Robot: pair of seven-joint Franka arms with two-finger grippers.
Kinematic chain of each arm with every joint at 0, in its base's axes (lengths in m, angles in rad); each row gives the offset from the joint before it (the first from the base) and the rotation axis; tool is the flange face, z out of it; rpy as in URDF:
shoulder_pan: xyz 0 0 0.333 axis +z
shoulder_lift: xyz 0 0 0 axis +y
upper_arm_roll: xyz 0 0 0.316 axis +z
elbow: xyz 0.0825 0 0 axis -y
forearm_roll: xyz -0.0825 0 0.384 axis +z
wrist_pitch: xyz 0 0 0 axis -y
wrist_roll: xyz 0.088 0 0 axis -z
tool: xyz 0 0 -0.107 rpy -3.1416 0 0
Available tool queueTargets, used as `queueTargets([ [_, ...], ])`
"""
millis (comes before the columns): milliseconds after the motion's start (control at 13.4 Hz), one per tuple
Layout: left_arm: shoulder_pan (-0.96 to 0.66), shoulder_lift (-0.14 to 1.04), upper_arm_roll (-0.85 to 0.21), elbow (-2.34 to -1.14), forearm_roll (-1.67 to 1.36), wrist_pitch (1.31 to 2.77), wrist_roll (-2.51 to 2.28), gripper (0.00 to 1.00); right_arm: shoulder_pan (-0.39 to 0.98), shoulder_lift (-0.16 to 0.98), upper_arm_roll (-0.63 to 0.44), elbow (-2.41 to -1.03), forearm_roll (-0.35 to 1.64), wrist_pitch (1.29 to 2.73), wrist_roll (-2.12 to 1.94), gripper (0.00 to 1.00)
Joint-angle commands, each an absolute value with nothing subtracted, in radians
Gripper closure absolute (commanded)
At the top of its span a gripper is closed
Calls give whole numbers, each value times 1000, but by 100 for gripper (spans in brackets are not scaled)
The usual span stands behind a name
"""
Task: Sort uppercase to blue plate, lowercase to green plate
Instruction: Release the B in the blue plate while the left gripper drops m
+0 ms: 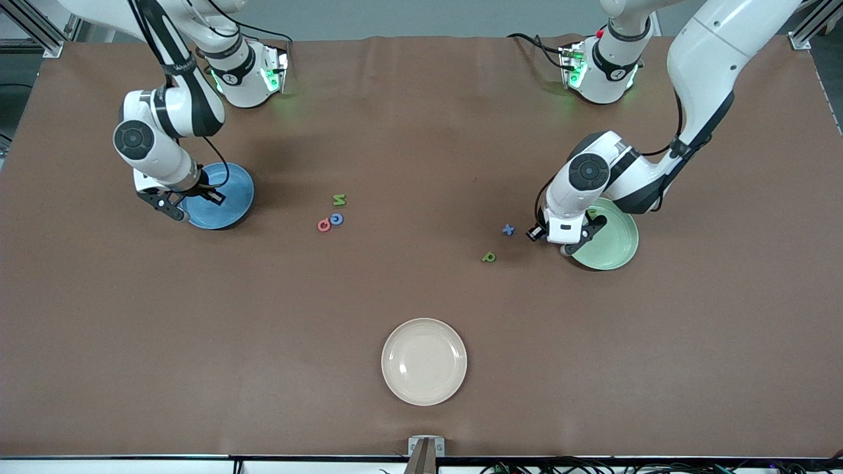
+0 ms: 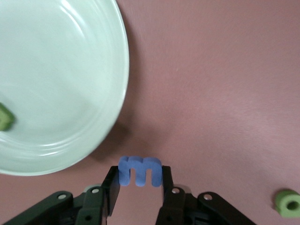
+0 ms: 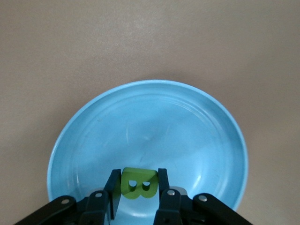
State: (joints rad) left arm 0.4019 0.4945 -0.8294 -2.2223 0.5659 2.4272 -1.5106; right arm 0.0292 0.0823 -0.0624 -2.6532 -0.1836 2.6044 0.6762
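**Both arms loaded — each letter at its plate**

You have two carries under way at once. The right gripper (image 3: pixel 136 194) hangs over the blue plate (image 1: pixel 227 197), near the right arm's end of the worktop, its jaws pinching the green B (image 3: pixel 137 183). The left gripper (image 2: pixel 139 190) sits just beside the rim of the green plate (image 1: pixel 622 247), toward the left arm's end, with its jaws clamped on the blue m (image 2: pixel 139 170); it is not over the plate.

My reading: the right side only needs its jaws spread to drop the B. The left side must first bring the m over the green plate — then release. A green letter (image 2: pixel 4 117) already lies in that plate.

Unsorted pieces lie on the brown worktop (image 1: pixel 421 131): the green N (image 1: pixel 339 199), the blue ring (image 1: pixel 336 218) and the red ring (image 1: pixel 323 226) cluster near the middle; the blue x (image 1: pixel 508 230) and the green p (image 1: pixel 488 257) lie close to the green plate. A cream plate (image 1: pixel 424 361) sits near the worktop's front edge. The surface is plain and matte, with wide gaps between groups.
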Motion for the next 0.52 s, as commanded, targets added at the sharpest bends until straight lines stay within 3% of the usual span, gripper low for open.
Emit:
queueTargets([
  [0, 680, 448, -1079, -2238, 555, 2288, -1364, 74, -6, 136, -46, -2657, -202, 2660, 664, 96],
  [75, 778, 452, -1151, -2240, 555, 2231, -1273, 74, -9, 141, -46, -2655, -202, 2658, 664, 85],
  [225, 901, 454, -1212, -2256, 555, 2166, -1063, 75, -12, 140, -48, -2655, -202, 2654, 641, 22],
  [300, 925, 454, -1212, -2269, 555, 2166, -1005, 75, -27, 137, -46, -2654, -202, 2648, 623, 0],
  [449, 968, 460, -1209, -2289, 580, 2175, -896, 75, -44, 121, -46, -2648, -202, 2594, 574, 0],
])
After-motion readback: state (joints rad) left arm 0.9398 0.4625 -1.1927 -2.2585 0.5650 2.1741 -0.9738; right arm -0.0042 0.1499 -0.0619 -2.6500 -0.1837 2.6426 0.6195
